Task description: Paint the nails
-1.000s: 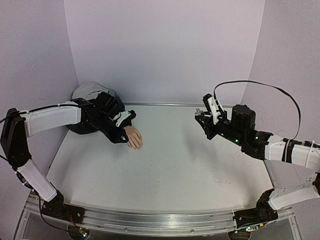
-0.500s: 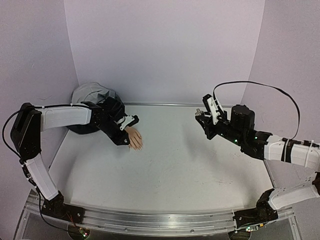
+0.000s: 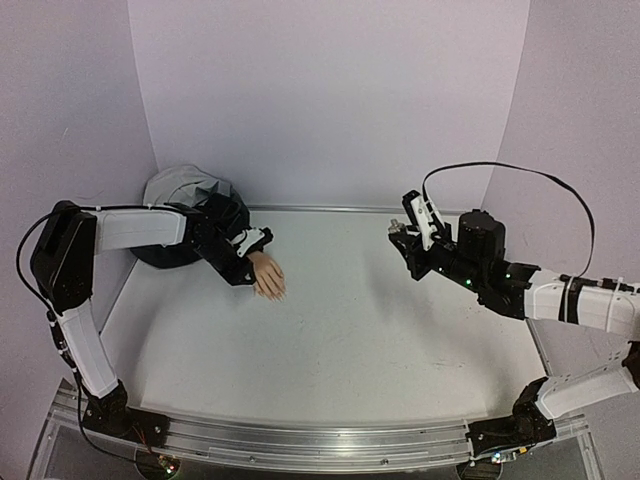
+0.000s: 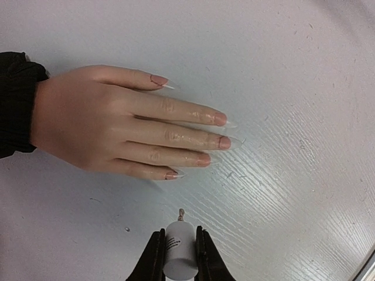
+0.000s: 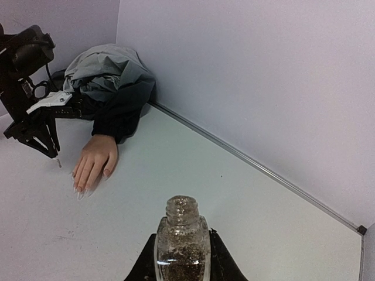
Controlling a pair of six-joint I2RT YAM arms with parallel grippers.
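The pale mannequin hand [image 4: 111,129] lies flat on the white table, coming out of a dark sleeve [image 4: 14,105]. Its long nails [image 4: 220,119] point right. It also shows in the top view [image 3: 268,276] and the right wrist view [image 5: 94,159]. My left gripper [image 4: 179,232] is shut on a white cap [image 4: 179,254]. The cap's small brush tip [image 4: 181,214] is close to the little finger's nail [image 4: 171,174] but apart from it. My right gripper [image 5: 182,235] is shut on an open glass bottle [image 5: 181,246] of glittery polish, held in the air at the right [image 3: 405,232].
A grey and dark jacket [image 3: 185,200] is bunched in the back left corner. Lilac walls close the table at the back and on both sides, with a metal strip [image 5: 246,161] along the back edge. A black cable [image 3: 500,168] loops over the right arm.
My left arm's elbow has swung away from the left wall, while its gripper stays beside the mannequin hand. The right arm has hardly moved.
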